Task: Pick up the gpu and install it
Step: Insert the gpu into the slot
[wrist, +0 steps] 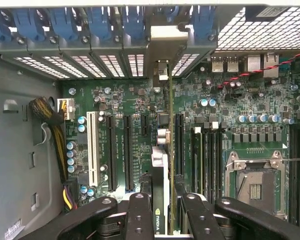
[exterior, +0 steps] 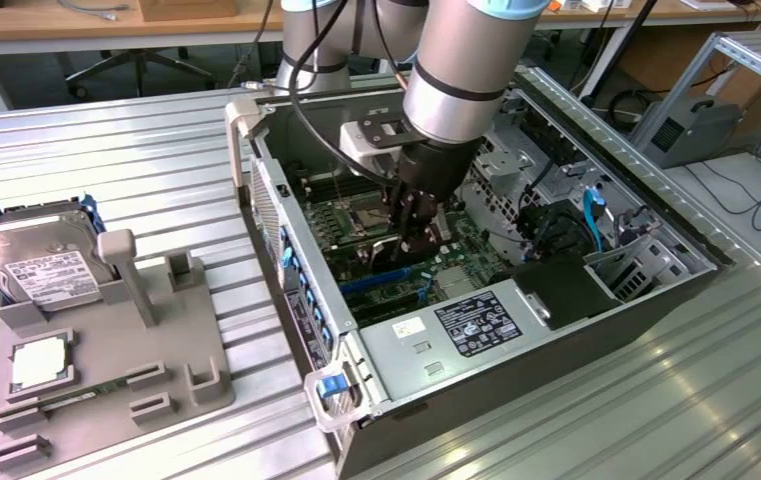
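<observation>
Green gpu [wrist: 170, 160] in gripper [wrist: 165, 212], inside computer case [exterior: 554, 400].

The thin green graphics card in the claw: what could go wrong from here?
The thin flat green graphics card, held edge-on by the claw, hangs over the long black motherboard slots; slightly off, it could press beside a slot. Its pale metal end bracket is near the grey case's rear wall and may catch there.
</observation>
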`<state>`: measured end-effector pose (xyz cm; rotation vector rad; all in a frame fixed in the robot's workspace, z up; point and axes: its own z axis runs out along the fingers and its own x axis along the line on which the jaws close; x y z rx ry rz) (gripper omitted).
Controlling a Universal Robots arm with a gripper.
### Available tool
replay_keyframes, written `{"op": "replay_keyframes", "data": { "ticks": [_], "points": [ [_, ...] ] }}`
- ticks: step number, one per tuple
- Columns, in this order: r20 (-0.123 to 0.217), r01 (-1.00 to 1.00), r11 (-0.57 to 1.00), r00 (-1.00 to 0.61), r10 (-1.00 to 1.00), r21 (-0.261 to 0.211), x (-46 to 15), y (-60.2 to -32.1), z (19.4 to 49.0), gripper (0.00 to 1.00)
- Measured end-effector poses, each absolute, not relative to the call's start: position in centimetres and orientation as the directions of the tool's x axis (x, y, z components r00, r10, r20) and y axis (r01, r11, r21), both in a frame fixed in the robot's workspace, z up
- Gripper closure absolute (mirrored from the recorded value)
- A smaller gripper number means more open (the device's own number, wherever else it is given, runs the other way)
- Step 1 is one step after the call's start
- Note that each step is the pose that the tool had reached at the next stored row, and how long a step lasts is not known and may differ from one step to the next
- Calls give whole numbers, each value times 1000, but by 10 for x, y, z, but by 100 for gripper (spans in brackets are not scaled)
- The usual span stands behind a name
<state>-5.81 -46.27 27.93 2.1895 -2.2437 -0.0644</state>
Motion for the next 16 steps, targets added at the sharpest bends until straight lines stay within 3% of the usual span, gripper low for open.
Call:
{"op": "replay_keyframes", "data": {
  "ticks": [16],
  "points": [
    [-24, -999, 24, -25, -999, 32, -61, -463, 274, 73]
  ]
}}
